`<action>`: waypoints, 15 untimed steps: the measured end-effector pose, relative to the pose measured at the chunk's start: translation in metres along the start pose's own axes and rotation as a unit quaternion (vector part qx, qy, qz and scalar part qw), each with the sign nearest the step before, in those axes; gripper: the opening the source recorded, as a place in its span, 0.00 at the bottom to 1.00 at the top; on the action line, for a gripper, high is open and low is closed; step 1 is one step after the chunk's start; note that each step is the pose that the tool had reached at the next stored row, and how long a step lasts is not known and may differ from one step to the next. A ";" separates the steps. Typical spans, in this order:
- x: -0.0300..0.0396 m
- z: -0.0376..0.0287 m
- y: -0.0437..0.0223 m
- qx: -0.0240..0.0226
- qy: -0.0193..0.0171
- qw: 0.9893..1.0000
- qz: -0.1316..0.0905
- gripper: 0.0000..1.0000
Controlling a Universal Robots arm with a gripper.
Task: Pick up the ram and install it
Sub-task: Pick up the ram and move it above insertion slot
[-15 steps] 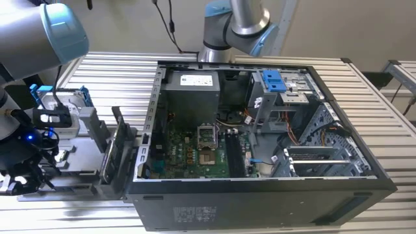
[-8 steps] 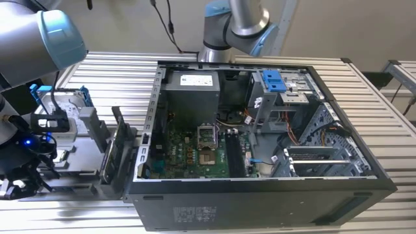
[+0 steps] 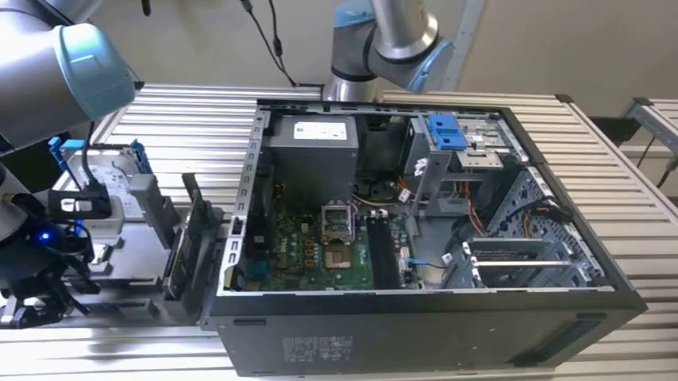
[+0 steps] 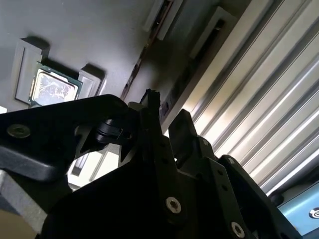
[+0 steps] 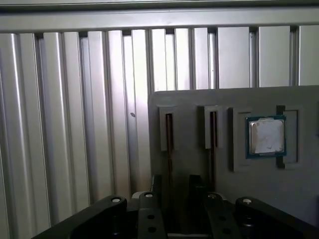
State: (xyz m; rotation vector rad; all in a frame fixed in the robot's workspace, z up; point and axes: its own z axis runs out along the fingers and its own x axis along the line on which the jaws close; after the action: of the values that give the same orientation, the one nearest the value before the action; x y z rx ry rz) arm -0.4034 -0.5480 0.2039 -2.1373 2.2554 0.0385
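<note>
We see the gripper (image 5: 177, 184) over a grey holder plate (image 5: 189, 99) that lies on the slatted metal table (image 5: 75, 124). In the first wrist view the ram (image 5: 169, 132) stands on edge in a narrow slot of that plate and shows as a thin brownish line. A second stick (image 5: 213, 129) stands in the slot just beside it. A processor chip (image 5: 266, 137) with a bright metal lid sits in a square recess further along the same plate.

The jaws stand apart. In the first wrist view we see a dark finger (image 5: 195, 186) on one side of the ram's line and its partner on the other, with the stick running between them. We cannot tell whether either finger touches it.

In the second wrist view the gripper (image 4: 165, 107) is seen from close behind its black body, and the two fingertips have a gap between them. Beyond them we make out the ram (image 4: 133, 74) in its slot, the processor chip (image 4: 54, 87) and the table's ribs (image 4: 259, 99).

In the exterior view the gripper (image 3: 37, 305) hangs at the frame's lower left, below the arm (image 3: 63, 71). It is well apart from the open computer case (image 3: 424, 333), which takes up the middle of the frame. The green motherboard (image 3: 307, 246) lies in the floor of the case, with long black memory slots (image 3: 383, 250) toward its right side. The ram is in the holder, outside the case.
</note>
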 end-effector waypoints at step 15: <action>0.0003 0.0082 0.0001 0.000 0.000 1.000 -0.012 0.36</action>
State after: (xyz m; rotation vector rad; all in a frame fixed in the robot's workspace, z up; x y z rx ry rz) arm -0.4035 -0.5479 0.1957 -2.1636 2.2303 0.0386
